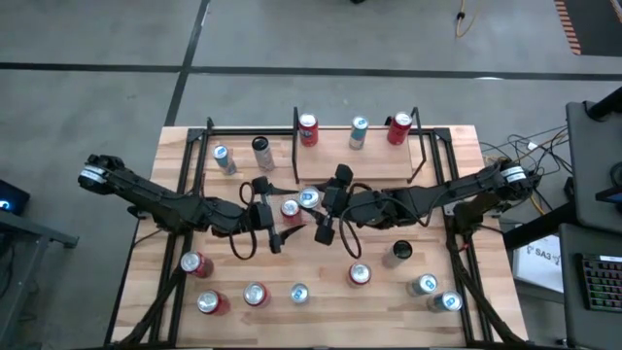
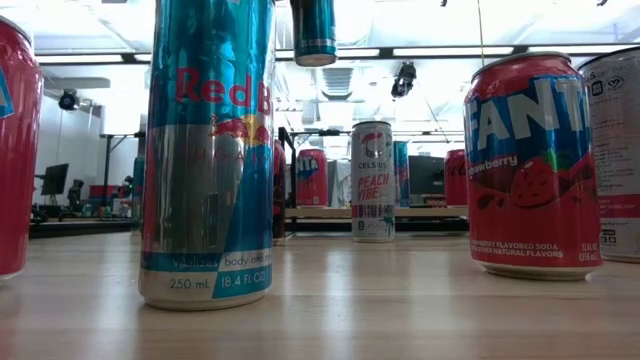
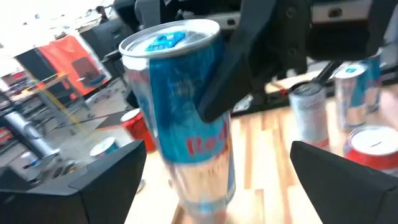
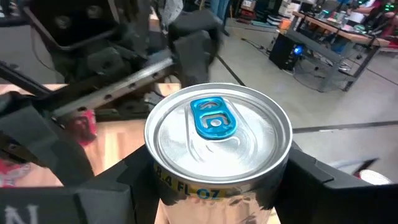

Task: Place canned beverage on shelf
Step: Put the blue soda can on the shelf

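I have the blue Red Bull can (image 1: 308, 198) lifted near table centre, clamped in my right gripper (image 4: 217, 180) so its body hangs free of the cans below. My left gripper (image 3: 214, 180) sits at the can's nine o'clock with fingers spread wide, off its sides, a handover by the look of it. The shelf (image 1: 379, 160) waits at one o'clock, already carrying three cans.
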`<act>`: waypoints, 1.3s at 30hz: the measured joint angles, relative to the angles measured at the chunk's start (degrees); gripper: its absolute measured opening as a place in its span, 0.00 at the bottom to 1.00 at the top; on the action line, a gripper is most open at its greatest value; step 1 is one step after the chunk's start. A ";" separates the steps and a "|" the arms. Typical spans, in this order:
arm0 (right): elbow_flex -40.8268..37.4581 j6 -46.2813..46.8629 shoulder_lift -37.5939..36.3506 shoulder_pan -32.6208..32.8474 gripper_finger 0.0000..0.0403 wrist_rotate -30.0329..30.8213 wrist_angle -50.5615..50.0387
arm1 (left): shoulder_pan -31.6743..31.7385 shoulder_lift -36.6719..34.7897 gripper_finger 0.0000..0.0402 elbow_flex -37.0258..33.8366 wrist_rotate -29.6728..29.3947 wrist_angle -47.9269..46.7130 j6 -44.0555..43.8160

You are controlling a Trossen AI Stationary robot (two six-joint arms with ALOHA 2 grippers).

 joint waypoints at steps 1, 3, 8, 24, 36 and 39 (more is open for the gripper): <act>0.04 -0.13 -0.31 -0.57 0.54 -0.07 -0.61 | 0.00 -0.79 0.96 0.00 -1.10 -1.19 0.19; 0.07 -0.42 -0.89 -2.06 0.54 -0.17 -2.02 | 0.02 -2.67 0.96 0.00 -2.77 -3.98 0.85; 0.09 -0.39 -3.70 -7.10 0.54 -0.15 -7.32 | 0.07 -7.83 0.96 0.00 -3.60 -9.73 2.25; -20.33 8.22 -19.37 -19.87 0.54 -0.81 -6.14 | 0.27 -23.29 0.96 -7.79 6.64 -6.79 8.60; -45.48 23.01 -24.86 -28.54 0.54 -0.75 14.46 | 0.60 -28.62 0.96 -11.37 1.14 -2.53 13.35; -46.83 23.35 -24.20 -28.72 0.54 -0.42 17.48 | 1.04 -28.12 0.96 -11.58 0.30 -2.37 14.29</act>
